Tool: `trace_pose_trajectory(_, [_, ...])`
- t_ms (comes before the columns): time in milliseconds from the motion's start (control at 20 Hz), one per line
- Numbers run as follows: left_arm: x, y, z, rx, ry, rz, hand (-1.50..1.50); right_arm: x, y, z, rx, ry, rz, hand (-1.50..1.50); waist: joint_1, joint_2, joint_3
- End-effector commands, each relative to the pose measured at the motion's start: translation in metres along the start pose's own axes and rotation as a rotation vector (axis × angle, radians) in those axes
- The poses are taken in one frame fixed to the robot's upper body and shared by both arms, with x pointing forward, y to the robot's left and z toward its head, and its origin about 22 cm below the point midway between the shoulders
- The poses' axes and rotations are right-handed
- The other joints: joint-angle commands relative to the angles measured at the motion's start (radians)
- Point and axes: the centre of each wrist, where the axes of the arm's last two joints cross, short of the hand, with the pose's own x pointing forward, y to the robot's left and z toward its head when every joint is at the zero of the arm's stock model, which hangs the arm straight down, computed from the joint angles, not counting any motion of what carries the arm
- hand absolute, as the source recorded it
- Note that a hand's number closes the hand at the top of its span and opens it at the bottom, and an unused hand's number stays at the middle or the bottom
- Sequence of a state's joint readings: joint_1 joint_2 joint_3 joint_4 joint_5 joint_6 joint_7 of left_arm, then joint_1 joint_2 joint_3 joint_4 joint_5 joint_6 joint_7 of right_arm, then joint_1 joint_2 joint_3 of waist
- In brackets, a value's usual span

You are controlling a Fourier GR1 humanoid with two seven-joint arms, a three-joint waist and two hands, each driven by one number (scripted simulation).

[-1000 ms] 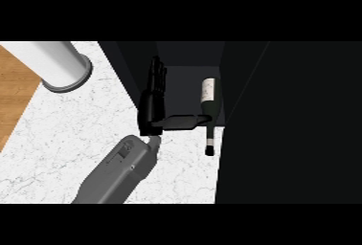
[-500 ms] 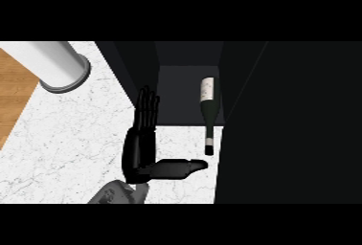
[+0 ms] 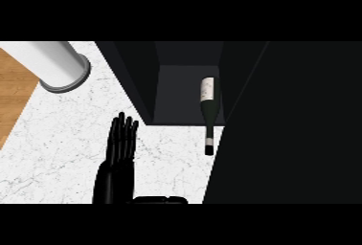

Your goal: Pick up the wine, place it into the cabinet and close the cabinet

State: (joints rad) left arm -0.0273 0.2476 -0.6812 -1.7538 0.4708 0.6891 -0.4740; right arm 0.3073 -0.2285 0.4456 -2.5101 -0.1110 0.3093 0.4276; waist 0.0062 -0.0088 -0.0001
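The wine bottle lies on its side, dark, with a white label. Its body rests inside the dark cabinet and its neck sticks out over the marble counter. My left hand is open at the lower middle of the head view, left of the bottle and apart from it. The fingers point straight toward the cabinet and the thumb juts right along the lower edge. It holds nothing. The cabinet's door stands open as a wide black panel on the right. My right hand does not show.
A white cylinder with a grey rim stands at the back left of the counter. Wooden floor shows past the counter's left edge. The cabinet's left wall slants down toward my hand.
My left hand has let go of the bottle and drawn back toward the lower edge. Its forearm has left the view. The bottle has stayed where it lay.
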Motion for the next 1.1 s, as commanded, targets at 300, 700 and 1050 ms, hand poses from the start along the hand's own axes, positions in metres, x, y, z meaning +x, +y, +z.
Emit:
trace_pose_trajectory(300, [0.034,0.061,0.028,-0.007,-0.01,-0.051,-1.5,0.044,0.03,0.014,0.218,-0.123,-0.03,1.5,0.013,-0.001,-0.005])
trace_pose_trajectory(700, [0.06,0.089,0.036,0.027,-0.03,-0.052,-1.5,0.035,0.042,-0.008,0.258,-0.09,-0.102,1.5,0.027,-0.002,-0.007])
trace_pose_trajectory(1050, [0.081,0.117,0.04,0.024,-0.03,-0.036,-1.5,0.032,0.06,-0.048,0.267,-0.1,-0.134,1.5,0.045,0.001,-0.006])
